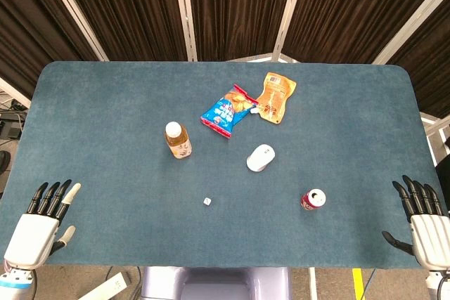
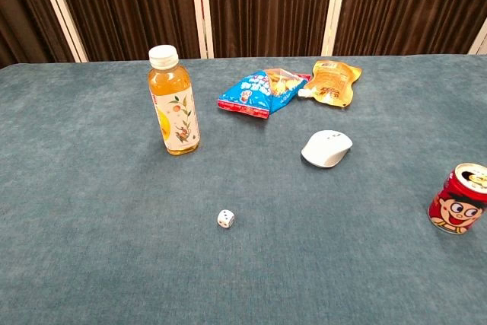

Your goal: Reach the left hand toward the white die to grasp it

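Observation:
The small white die [image 1: 207,201] lies on the blue table near its front edge, a little left of centre; the chest view shows the die [image 2: 225,218] alone on the cloth. My left hand [image 1: 43,220] rests at the front left corner, fingers spread and holding nothing, far to the left of the die. At the front right corner my right hand [image 1: 423,218] lies flat with fingers apart, also holding nothing. Neither hand appears in the chest view.
A bottle of yellow drink [image 1: 178,140] [image 2: 174,101] stands behind the die. A white mouse [image 1: 261,157] [image 2: 327,148], a red can [image 1: 313,200] [image 2: 459,199], a blue snack bag [image 1: 226,111] [image 2: 253,93] and an orange pouch [image 1: 275,96] [image 2: 332,81] lie to the right and further back.

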You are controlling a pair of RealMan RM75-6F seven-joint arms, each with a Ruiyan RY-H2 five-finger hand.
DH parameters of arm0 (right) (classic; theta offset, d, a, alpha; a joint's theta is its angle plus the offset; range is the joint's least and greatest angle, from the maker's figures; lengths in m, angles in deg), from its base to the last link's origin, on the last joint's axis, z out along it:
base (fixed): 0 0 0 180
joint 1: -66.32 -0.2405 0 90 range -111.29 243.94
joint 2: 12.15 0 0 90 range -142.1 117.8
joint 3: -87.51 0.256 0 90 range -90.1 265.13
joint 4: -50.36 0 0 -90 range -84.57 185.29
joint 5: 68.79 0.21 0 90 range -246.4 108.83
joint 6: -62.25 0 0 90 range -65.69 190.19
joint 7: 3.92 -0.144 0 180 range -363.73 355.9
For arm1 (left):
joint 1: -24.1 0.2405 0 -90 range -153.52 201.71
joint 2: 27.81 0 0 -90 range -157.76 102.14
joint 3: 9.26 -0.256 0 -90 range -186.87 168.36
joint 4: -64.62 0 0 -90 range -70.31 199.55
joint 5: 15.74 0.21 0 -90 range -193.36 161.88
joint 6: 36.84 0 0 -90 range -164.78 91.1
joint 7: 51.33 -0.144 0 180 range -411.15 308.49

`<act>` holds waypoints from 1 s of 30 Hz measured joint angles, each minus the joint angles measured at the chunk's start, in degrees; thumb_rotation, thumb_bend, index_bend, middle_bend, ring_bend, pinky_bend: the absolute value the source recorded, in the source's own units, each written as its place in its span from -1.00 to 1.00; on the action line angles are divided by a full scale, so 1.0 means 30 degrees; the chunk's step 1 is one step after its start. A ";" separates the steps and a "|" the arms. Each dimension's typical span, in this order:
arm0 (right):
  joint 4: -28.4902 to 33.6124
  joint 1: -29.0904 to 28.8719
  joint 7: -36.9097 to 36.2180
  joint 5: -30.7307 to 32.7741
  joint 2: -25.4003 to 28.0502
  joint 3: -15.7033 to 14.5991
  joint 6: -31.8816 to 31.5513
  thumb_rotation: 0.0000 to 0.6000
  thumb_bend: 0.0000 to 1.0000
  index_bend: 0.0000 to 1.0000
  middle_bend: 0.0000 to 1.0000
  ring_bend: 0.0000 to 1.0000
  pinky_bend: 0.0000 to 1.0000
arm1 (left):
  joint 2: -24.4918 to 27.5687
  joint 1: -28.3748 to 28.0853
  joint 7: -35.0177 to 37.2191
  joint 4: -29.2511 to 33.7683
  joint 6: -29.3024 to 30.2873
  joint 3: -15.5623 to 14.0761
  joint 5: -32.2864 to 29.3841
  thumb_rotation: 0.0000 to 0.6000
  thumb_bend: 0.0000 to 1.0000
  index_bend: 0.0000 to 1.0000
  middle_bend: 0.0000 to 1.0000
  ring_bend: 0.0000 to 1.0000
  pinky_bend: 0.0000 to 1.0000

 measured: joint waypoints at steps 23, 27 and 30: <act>-0.0016 -0.0135 -0.0385 0.0646 0.0070 0.0347 0.0250 1.00 -0.99 -0.88 -1.00 -1.00 -1.00 | -0.0272 -0.1800 -0.0827 0.1454 -0.2803 0.0792 -0.0136 1.00 -0.08 -1.00 0.72 0.75 0.76; -0.0078 -0.0191 -0.0559 0.0901 0.0089 0.0462 0.0381 1.00 -0.99 -0.88 -1.00 -1.00 -1.00 | -0.0301 -0.3015 -0.2135 0.2846 -0.5465 0.1036 -0.0908 1.00 -0.02 -1.00 0.72 0.76 0.76; -0.0197 -0.0235 -0.0771 0.1188 0.0108 0.0555 0.0546 1.00 -0.99 -0.88 -1.00 -1.00 -1.00 | -0.0495 -0.3995 -0.3418 0.3824 -0.7580 0.1310 -0.1961 1.00 0.01 -1.00 0.73 0.76 0.76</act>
